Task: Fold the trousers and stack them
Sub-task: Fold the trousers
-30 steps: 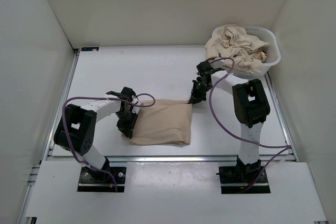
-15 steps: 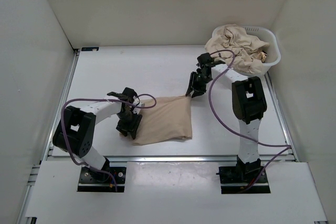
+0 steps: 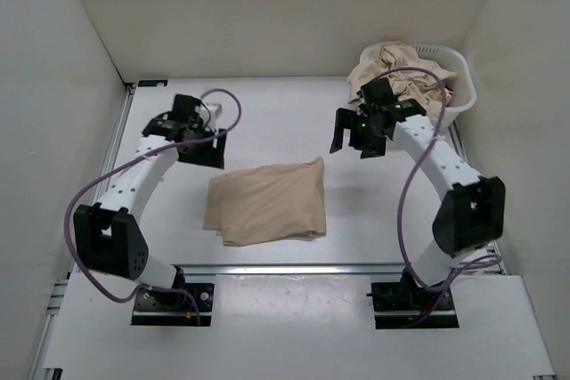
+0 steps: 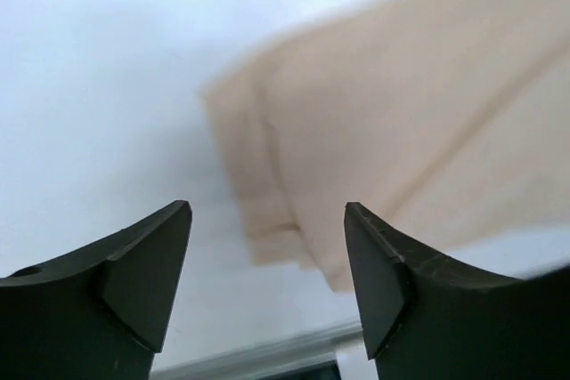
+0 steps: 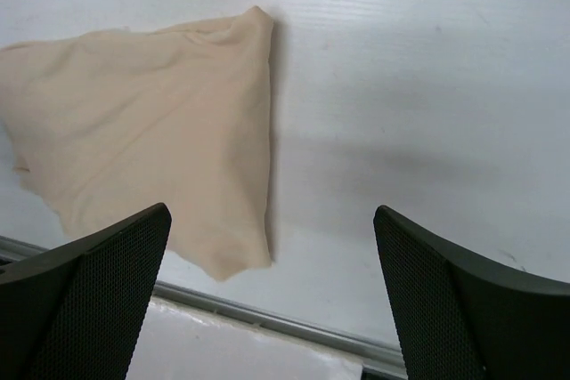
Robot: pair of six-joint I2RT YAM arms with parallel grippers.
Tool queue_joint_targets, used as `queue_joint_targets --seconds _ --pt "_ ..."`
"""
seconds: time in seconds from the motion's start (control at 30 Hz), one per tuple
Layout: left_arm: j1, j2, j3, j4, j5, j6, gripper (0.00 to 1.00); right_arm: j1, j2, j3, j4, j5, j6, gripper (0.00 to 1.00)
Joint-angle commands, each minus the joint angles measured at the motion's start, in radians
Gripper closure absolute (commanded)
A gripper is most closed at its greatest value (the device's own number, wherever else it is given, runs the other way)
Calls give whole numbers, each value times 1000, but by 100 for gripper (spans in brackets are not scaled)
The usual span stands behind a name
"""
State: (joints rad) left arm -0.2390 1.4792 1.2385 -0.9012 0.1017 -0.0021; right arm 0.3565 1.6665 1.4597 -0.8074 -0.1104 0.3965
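The white surface point(image 3: 267, 113) carries the folded trousers point(image 3: 267, 204), a flat tan bundle near its front edge, between the two arms; a heap of trousers point(image 3: 396, 73) fills the white basket point(image 3: 463, 86) at the far right corner; the left fingers point(image 3: 205, 149) hang spread apart, grasping nothing, above and well apart from the bundle's far left corner; the right fingers point(image 3: 354, 142) are likewise released and empty, raised above the surface beyond the bundle's far right corner, beside the basket.

Folded trousers point(image 3: 267, 202) lie front-middle on the surface point(image 3: 267, 113), left hand point(image 3: 207, 149) behind-left, right hand point(image 3: 354, 142) behind-right, more trousers point(image 3: 401, 77) in the basket point(image 3: 465, 86) far right.
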Motion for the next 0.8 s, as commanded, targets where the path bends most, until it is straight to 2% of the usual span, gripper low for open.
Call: queue_joint_targets --seconds 0.0,0.03,0.1,0.13,0.17,0.23,0.33,0.47,0.77 --pt "140 -74 93 27 -134 2 15 -23 -88 -21 -173 92 -35 1" --pt "176 -74 116 27 -213 2 13 -33 -99 -41 -205 106 -35 1" --pt "249 -74 116 27 -279 2 9 -47 -152 -83 -259 152 -35 1" --pt "326 -74 116 27 -325 2 9 -60 -177 -137 -259 176 -18 1" --pt "364 -83 105 27 -342 2 4 -60 -236 -165 -269 213 -9 1" --pt "479 -106 85 27 -353 2 4 -115 -328 -215 -269 236 7 1" --pt "585 -157 46 18 -344 2 1 -209 -416 -225 -298 265 16 1" --pt "635 -224 0 18 -323 2 0 -315 -456 -176 -337 276 -30 1" --pt "635 -341 -42 18 -324 2 0 -335 -496 -153 -328 255 -30 1"
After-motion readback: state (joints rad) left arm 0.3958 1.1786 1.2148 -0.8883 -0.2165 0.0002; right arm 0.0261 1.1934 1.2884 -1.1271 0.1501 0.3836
